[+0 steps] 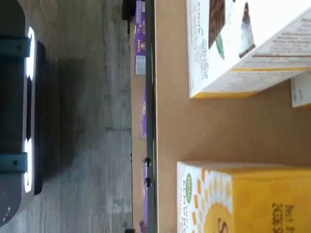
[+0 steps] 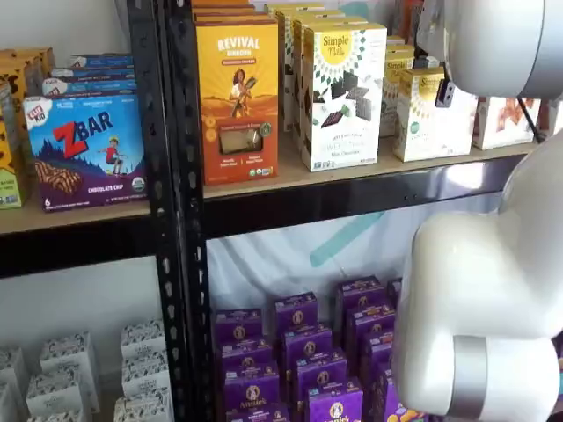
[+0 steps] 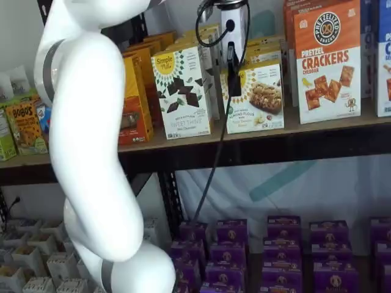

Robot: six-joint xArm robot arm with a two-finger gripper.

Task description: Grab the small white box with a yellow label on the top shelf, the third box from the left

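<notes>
The small white box (image 3: 256,97) is a short cream-white carton with a yellow band across its top, a yellow sunburst at the upper corner of its front, a brown nutty bar picture and a small green round mark low down. It stands on the top shelf (image 3: 256,149), directly behind and below the pincer (image 3: 234,76), between the taller white box with dark squares (image 3: 182,91) on one side and the white-and-orange crackers box (image 3: 327,61) on the other.

In that shelf view the pincer hangs from the top edge with its cable (image 3: 211,165) trailing down; its black fingers overlap the box's front and appear as one dark strip, so I cannot tell whether they are apart or together.

In a shelf view from the other angle, the small white box (image 2: 422,114) shows its side face and yellow top, while the pincer's dark fingers show below the white arm (image 2: 493,290).

The wrist view alone shows the box tops: the small white box (image 1: 248,199) with its yellow top, the taller white box (image 1: 243,48) across a bare gap of board, and the shelf's black front beam (image 1: 150,121).
</notes>
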